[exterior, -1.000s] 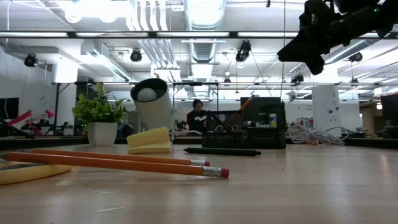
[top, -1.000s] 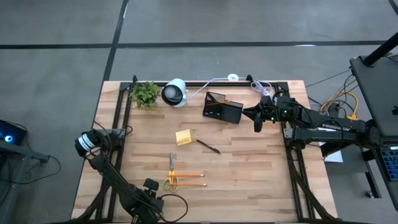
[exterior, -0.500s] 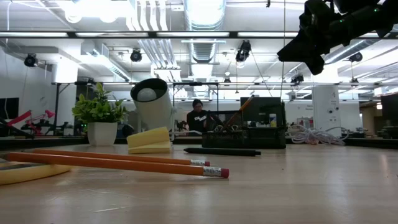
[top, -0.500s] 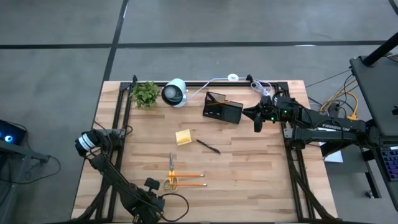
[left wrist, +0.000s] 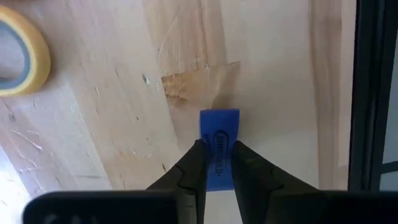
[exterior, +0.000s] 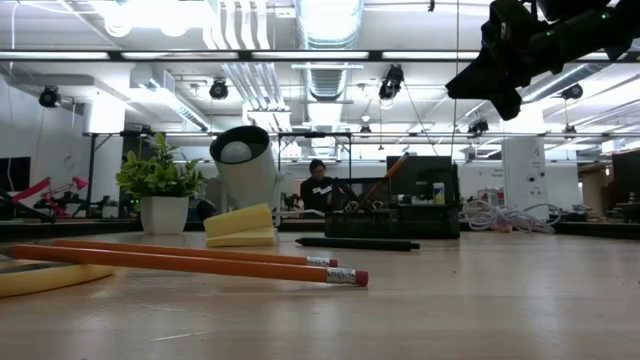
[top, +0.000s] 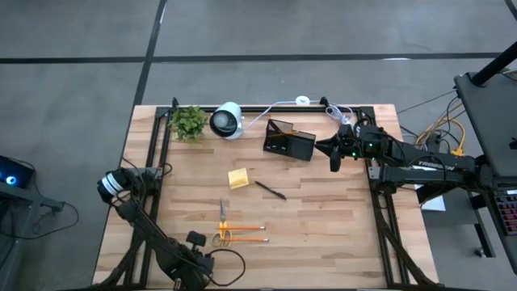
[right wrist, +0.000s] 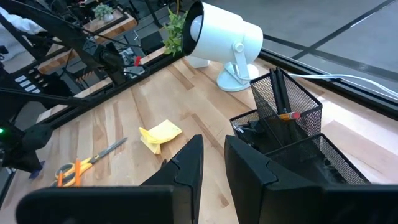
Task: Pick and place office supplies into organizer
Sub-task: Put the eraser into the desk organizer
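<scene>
You're early on: your left gripper (left wrist: 216,163) pinches the blue piece (left wrist: 219,147) at the table's 7 o'clock, the right gripper (right wrist: 212,163) looks narrow and empty by the organizer (top: 289,140) at 12, and scissors (top: 223,222), pencils (top: 245,233), pad (top: 238,178) and pen (top: 271,190) wait mid-table.

Organizer (top: 289,140) sits at the table's (top: 323,218) back edge, centre-right — lamp (top: 227,120) to its left, plant (top: 189,122) left of that. Sticky-note pad (top: 238,178) lies mid-table, in front of the lamp, pen (top: 271,190) just right of it. Scissors (top: 223,222) further forward, two pencils (top: 245,234) beside them — near the front edge. Pencil and pens stand in the organizer's tall back section.
</scene>
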You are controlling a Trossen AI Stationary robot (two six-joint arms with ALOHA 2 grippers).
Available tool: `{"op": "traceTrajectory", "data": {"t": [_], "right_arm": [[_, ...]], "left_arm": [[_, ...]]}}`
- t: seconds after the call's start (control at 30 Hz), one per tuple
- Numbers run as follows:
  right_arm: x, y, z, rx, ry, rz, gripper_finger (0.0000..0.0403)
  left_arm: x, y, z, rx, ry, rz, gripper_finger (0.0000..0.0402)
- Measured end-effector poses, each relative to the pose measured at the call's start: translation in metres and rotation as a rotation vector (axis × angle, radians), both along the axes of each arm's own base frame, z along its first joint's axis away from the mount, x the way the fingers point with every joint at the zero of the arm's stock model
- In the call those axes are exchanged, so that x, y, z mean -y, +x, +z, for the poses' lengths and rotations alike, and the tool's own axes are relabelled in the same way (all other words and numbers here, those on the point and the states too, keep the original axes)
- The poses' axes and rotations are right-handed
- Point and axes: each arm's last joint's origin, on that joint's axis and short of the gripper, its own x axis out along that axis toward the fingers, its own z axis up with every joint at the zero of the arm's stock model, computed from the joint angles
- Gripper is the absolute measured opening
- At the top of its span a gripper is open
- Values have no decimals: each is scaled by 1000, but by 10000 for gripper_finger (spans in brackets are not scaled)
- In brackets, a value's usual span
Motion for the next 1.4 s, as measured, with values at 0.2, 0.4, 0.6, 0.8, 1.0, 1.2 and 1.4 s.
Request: {"op": "traceTrajectory", "data": {"t": [0.2, 0.4, 0.6, 0.8, 1.0, 1.2, 1.4], "right_arm": [[0, 0, 0, -1, -5, 2, 57], [0, 0, 0, -2, -6, 2, 57], [0, 0, 0, -1, -6, 2, 57], [0, 0, 0, -1, -6, 2, 57], [0, 0, 0, -1, -6, 2, 57], [0, 0, 0, -1, -6, 2, 57], [0, 0, 0, -1, -6, 2, 57]], "left_arm": [[-2, -1, 10, 6, -32, 17, 43], [-9, 0, 26, 44, -48, 35, 43], [-23, 9, 37, 118, -21, 91, 43], [-43, 26, 46, 172, 2, 171, 42], [-63, 42, 51, 210, 28, 223, 42], [-84, 56, 56, 259, 68, 231, 42], [-106, 70, 61, 303, 92, 219, 42]]}}
